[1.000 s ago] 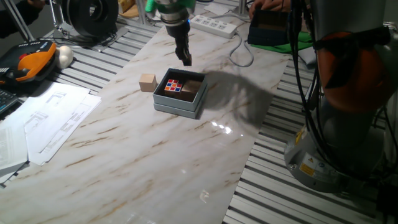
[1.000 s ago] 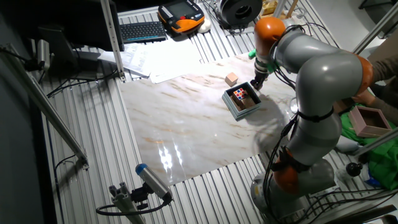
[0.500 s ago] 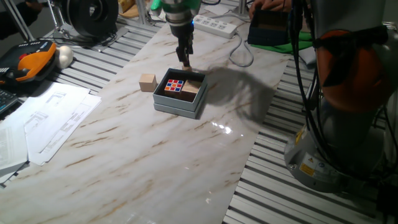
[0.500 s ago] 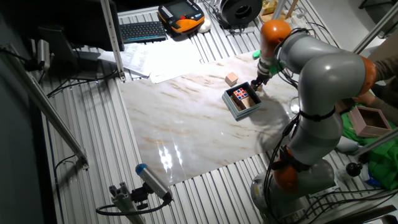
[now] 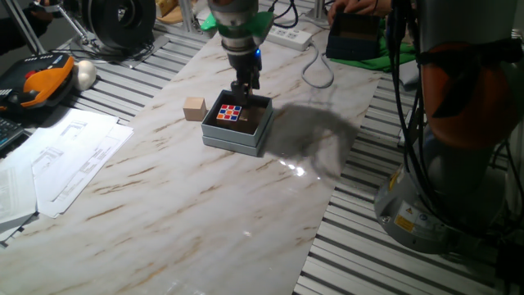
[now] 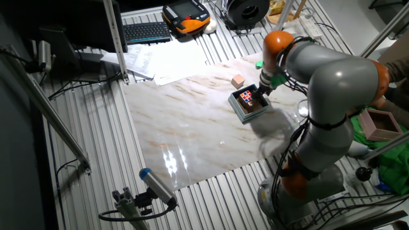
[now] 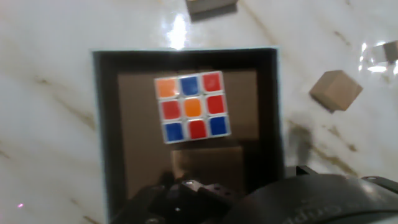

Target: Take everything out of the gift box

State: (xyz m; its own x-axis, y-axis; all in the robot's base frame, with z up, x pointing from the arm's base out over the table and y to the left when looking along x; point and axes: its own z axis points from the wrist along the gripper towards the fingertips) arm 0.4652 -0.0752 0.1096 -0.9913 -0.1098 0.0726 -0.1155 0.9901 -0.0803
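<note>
The gift box [image 5: 237,124] sits mid-table, grey-blue outside and dark inside. It also shows in the other fixed view [image 6: 248,104] and fills the hand view [image 7: 106,130]. The multicoloured puzzle cube [image 5: 230,113] lies in it, clear in the hand view [image 7: 191,107]. A tan wooden block [image 7: 208,163] lies beside the cube, right under my gripper [image 5: 246,92]. The gripper hangs low over the box's far corner. Its fingers [image 7: 186,191] show only as a dark blur in the hand view, but they are open. Two tan blocks [image 7: 336,90] [image 7: 211,5] lie outside the box.
One loose block [image 5: 194,108] lies left of the box. Papers [image 5: 70,156] and an orange pendant [image 5: 37,83] are at the left. A power strip [image 5: 282,34] and a dark box on green cloth [image 5: 360,37] are at the back. My arm's base [image 5: 454,164] stands at the right.
My gripper has moved from behind the box to above its far corner and come down. It now covers the tan block inside. The box, the cube and the loose block have not moved.
</note>
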